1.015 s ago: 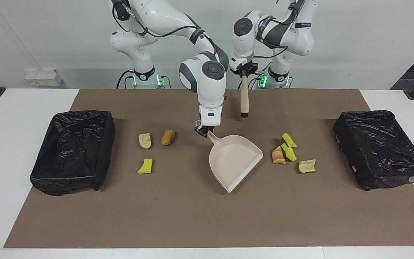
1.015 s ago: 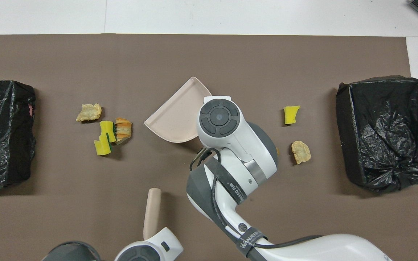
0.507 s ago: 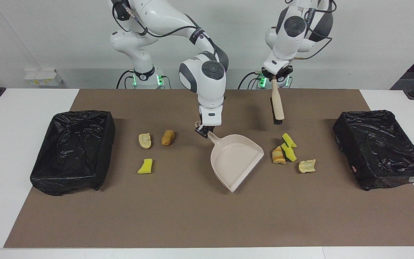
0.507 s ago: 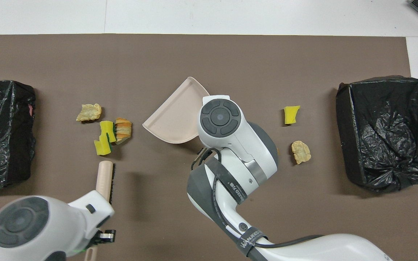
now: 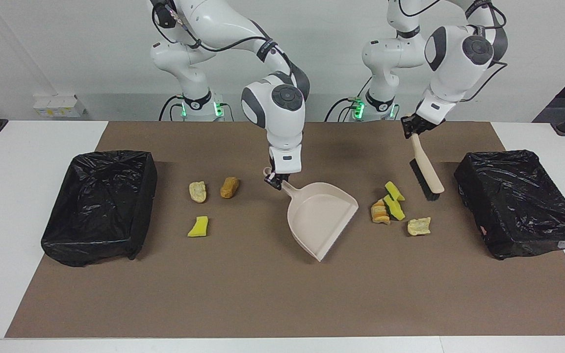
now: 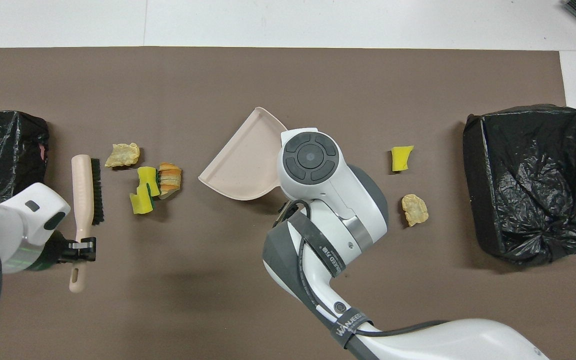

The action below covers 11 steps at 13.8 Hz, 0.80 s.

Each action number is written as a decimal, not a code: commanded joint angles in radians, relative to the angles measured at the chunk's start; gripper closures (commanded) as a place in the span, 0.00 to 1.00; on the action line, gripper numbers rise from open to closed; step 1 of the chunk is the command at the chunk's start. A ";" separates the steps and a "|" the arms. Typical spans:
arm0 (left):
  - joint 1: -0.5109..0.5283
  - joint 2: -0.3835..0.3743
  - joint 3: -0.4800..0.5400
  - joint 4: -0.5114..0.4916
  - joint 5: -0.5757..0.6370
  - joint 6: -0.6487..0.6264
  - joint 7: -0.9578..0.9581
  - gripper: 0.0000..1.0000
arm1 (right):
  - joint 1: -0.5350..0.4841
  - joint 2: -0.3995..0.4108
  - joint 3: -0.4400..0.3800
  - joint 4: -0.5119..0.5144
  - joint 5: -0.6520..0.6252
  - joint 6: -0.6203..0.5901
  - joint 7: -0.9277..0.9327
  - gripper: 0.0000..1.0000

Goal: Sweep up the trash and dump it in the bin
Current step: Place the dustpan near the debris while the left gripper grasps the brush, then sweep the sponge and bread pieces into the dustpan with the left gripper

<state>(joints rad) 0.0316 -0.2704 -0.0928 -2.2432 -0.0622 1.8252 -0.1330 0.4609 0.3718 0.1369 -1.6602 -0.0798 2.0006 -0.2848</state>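
Plastic grip, right: the right gripper (image 5: 276,179) is clamped on the beige dustpan (image 5: 321,219) at its handle, mid-mat, the pan's mouth tilted toward the left arm's end.
Plastic grip, left: the left gripper (image 5: 413,126) holds the brush (image 5: 425,171) by its handle, bristles down, over the mat between the scraps (image 5: 394,208) and the bin (image 5: 520,202) at the left arm's end.
Trash, left arm's end: four scraps bunched beside the pan's mouth, apart from it; yellow foam with dark green backing, a layered orange piece, a pale tan lump.
Trash, right arm's end: three scraps (image 5: 207,201) spread out between the pan's handle and the second bin (image 5: 100,206); tan, orange-brown, yellow.
Risk, sweep: the foam looks light and springy; a fast stroke could probably flick pieces past the pan or over its low rim.
Risk, pan: if its front lip sits off the mat, scraps may slide under it.
Risk, brush: held partway along the handle, it may twist in the jaws under side load.
Textures: smooth rigid pan; stiff black bristles; crinkled glossy black liners; matte brown mat (image 5: 263,294).
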 commanded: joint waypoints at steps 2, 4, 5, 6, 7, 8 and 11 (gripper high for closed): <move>0.106 0.137 -0.011 0.080 0.012 0.069 0.056 1.00 | -0.019 -0.007 0.007 -0.013 0.011 0.023 -0.039 1.00; 0.117 0.177 -0.013 0.071 0.012 0.123 0.053 1.00 | -0.022 -0.005 0.007 -0.015 0.006 0.023 -0.040 1.00; 0.116 0.197 -0.013 0.063 0.012 0.143 0.050 1.00 | -0.022 0.007 0.007 -0.013 0.006 0.024 -0.043 1.00; 0.107 0.206 -0.013 0.050 0.012 0.167 0.052 1.00 | -0.024 0.013 0.007 -0.007 0.005 0.024 -0.044 1.00; 0.100 0.211 -0.013 0.036 0.012 0.192 0.046 1.00 | -0.024 0.016 0.007 -0.006 0.005 0.024 -0.045 1.00; 0.096 0.211 -0.015 0.021 0.012 0.207 0.043 1.00 | -0.031 0.015 0.009 -0.006 0.003 0.023 -0.054 1.00; 0.045 0.211 -0.016 -0.032 0.010 0.232 0.036 1.00 | -0.028 0.015 0.007 -0.009 -0.006 0.024 -0.241 1.00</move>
<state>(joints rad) 0.1203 -0.0407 -0.1159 -2.2303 -0.0612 2.0173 -0.0827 0.4437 0.3907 0.1362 -1.6615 -0.0819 2.0025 -0.4034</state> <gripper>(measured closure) 0.740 0.687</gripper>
